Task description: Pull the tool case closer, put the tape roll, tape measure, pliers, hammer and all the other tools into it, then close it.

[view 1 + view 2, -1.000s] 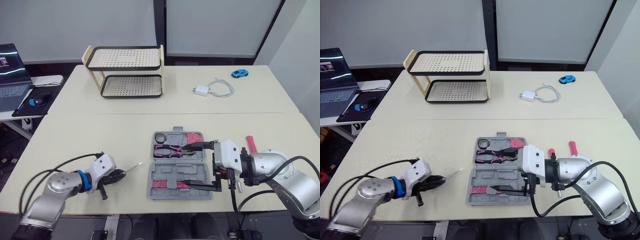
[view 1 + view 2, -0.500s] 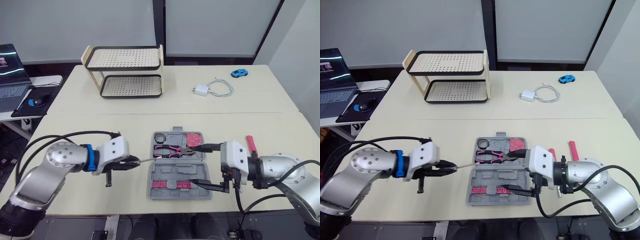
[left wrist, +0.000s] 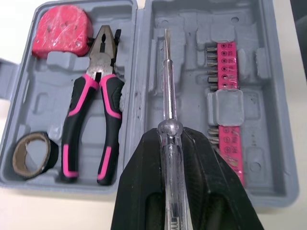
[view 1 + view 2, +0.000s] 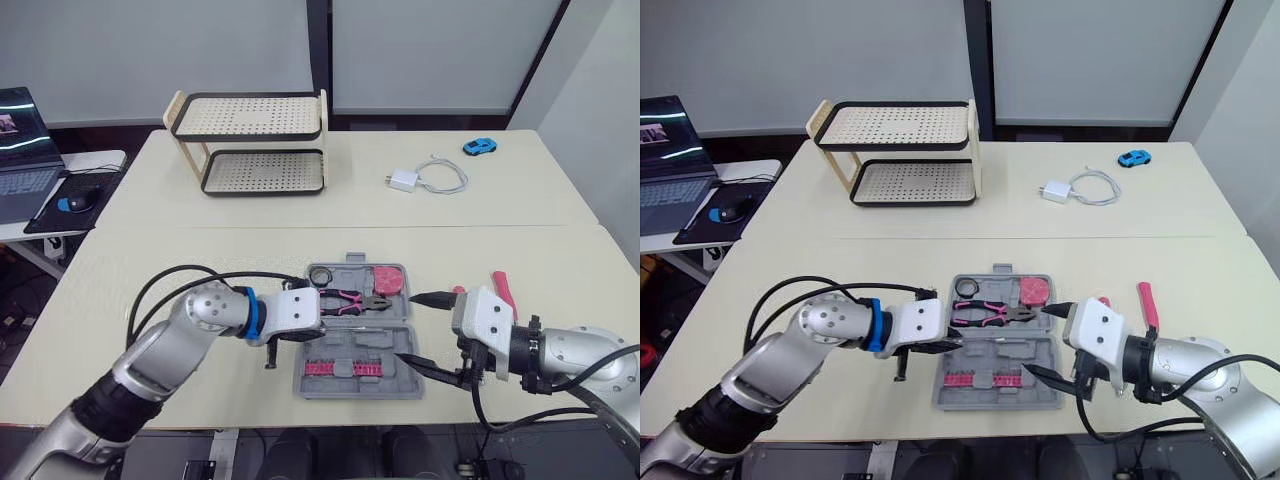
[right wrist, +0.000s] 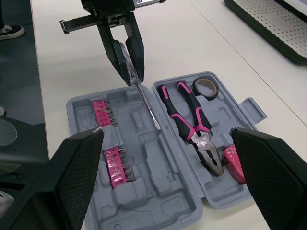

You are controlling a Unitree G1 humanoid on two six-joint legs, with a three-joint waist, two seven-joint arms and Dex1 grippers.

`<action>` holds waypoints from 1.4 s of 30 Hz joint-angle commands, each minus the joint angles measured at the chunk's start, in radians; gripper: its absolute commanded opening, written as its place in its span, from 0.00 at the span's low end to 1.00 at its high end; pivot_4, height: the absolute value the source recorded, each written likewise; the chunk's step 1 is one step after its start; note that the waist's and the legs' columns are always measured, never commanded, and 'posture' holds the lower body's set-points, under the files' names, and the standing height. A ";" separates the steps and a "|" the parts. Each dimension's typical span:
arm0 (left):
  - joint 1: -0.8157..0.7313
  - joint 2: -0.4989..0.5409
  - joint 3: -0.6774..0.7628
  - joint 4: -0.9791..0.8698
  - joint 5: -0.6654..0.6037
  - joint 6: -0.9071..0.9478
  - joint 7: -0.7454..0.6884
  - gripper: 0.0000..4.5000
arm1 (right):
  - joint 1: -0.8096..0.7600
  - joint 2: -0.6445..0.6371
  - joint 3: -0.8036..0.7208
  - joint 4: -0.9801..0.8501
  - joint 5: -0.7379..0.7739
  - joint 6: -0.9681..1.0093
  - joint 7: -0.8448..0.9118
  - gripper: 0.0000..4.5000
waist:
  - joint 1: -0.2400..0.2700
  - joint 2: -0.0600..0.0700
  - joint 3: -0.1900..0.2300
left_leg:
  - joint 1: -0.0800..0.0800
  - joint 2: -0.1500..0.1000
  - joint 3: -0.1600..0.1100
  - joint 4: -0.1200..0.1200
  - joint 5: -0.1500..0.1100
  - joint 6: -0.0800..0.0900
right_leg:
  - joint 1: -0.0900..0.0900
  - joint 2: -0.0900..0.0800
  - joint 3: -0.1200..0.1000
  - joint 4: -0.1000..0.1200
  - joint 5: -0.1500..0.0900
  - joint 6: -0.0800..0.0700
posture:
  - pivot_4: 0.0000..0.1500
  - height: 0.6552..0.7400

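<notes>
The grey tool case [image 4: 400, 340] lies open near the table's front edge. Its far half holds the tape roll [image 4: 321, 276], the pink-handled pliers [image 4: 345, 298] and the red tape measure [image 4: 388, 279]. A pink bit strip [image 4: 340, 369] sits in the near half. My left gripper [image 4: 325, 325] is shut on a clear-handled screwdriver [image 3: 168, 91], whose shaft points over the case's near half, close above it. Just right of the case, my right gripper [image 4: 425, 332] stands open and holds nothing. The hammer's pink handle [image 4: 503, 290] lies beyond my right arm.
A two-tier perforated rack [image 4: 250, 145] stands at the back left. A white charger with its cable [image 4: 425, 178] and a blue toy car [image 4: 479, 147] lie at the back right. A laptop [image 4: 20, 150] sits on a side table at the far left.
My left arm has swung right from the table's left side, carrying the screwdriver over the case. My right gripper has drawn back to the right, off the case.
</notes>
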 commanded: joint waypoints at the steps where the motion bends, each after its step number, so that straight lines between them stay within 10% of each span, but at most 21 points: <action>1: -0.029 -0.038 -0.040 0.030 0.064 -0.038 0.026 0.05 | 0.014 0.003 -0.015 -0.059 -0.013 0.010 -0.036 1.00 | 0.000 0.000 0.000 | 0.000 0.000 0.000 0.000 0.000 0.000 | 0.000 0.000 0.000 0.000 0.000 0.000 | 1.00 1.00; 42: -0.059 -0.223 -0.143 0.194 0.287 -0.083 0.062 0.05 | -0.074 0.034 0.013 -0.116 0.031 0.133 -0.119 1.00 | 0.001 0.000 0.000 | 0.000 -0.001 -0.001 0.001 0.000 0.000 | 0.000 0.000 0.000 0.001 0.000 0.000 | 1.00 1.00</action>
